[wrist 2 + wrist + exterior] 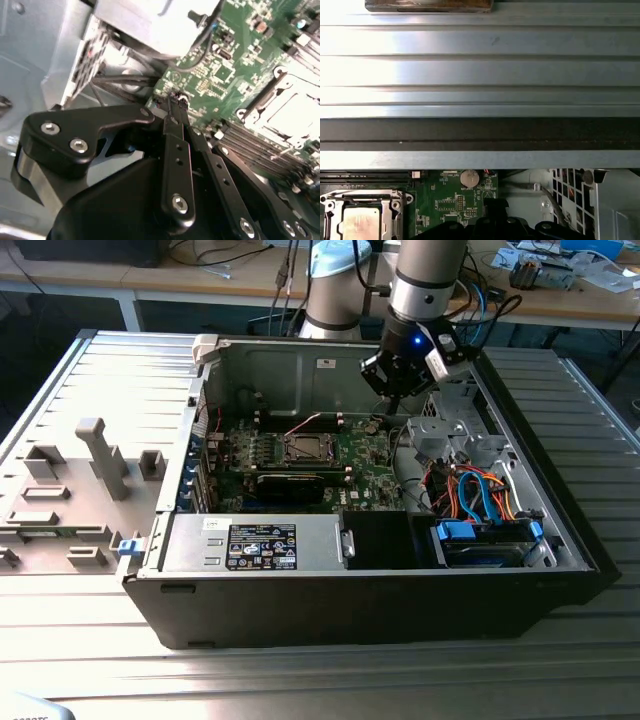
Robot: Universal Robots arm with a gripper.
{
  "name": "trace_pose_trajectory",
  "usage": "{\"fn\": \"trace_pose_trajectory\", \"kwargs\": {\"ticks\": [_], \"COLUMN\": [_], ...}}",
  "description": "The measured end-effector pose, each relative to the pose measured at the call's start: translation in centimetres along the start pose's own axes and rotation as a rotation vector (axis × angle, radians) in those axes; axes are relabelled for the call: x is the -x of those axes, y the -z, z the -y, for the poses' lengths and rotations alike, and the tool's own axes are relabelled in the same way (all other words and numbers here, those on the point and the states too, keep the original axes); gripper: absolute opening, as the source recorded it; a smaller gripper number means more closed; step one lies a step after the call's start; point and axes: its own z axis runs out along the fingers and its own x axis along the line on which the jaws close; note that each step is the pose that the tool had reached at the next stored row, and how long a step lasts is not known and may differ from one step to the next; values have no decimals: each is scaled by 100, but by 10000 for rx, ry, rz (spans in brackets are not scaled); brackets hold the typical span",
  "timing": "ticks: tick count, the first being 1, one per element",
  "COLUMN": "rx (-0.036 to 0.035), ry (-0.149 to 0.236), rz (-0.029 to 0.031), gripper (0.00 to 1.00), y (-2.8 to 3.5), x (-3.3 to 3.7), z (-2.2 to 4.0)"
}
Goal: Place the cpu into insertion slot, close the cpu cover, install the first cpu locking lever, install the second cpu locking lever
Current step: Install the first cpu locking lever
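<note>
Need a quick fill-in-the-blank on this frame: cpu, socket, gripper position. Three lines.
1. The cpu already lies inside the ___ slot.
2. The circuit board around that slot is ___ in colour.
3. In the exterior view the gripper hangs over the board on the exterior view's ___ of the insertion slot.

Missing words: insertion; green; right

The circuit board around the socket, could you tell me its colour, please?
Green, clearest in the second wrist view: circuit board.
</note>
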Motion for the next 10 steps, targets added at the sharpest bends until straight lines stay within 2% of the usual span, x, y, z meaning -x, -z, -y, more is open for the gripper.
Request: {"fn": "trace_pose_trajectory", "kwargs": {"ticks": [6, 9, 10], "rx": [10, 11, 11], "ry": [0, 3, 2], "rz": [51, 87, 91], "gripper": [11, 11, 11], "y": [43, 50, 51], "x": [-139, -364, -418], "z": [-2, -2, -1]}}
